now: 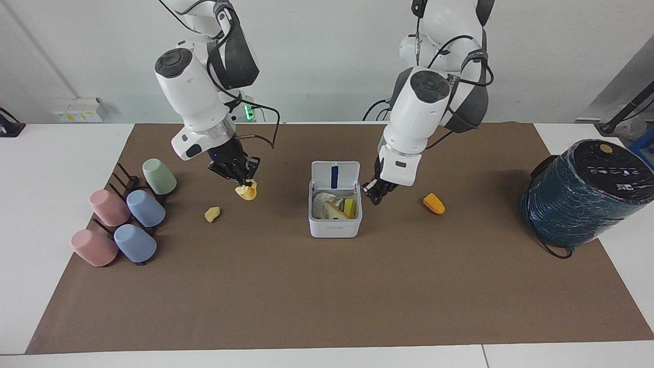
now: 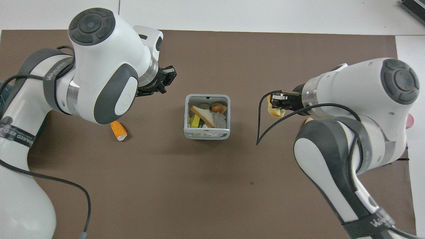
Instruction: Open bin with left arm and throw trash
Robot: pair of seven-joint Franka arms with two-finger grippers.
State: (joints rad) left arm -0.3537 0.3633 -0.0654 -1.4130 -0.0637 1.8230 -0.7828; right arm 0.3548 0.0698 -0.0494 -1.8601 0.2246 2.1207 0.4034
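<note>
Bin (image 1: pixel 334 225) lid up; yellow chunk (image 1: pixel 247 192) is clamped in right pincer (image 1: pixel 244 181), toward right arm's end from bin. Left pincer (image 1: pixel 374 193) shut, empty, beside bin.

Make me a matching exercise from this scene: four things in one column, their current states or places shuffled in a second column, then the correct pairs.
Things:
1. bin
2. yellow chunk
3. orange wedge
4. pale lump

States or places:
A. lying on the mat toward the left arm's end of the table
B. lid up, scraps visible inside
C. on the mat near the cup rack
D. held in the air by the right gripper

Pairs: 1-B, 2-D, 3-A, 4-C
</note>
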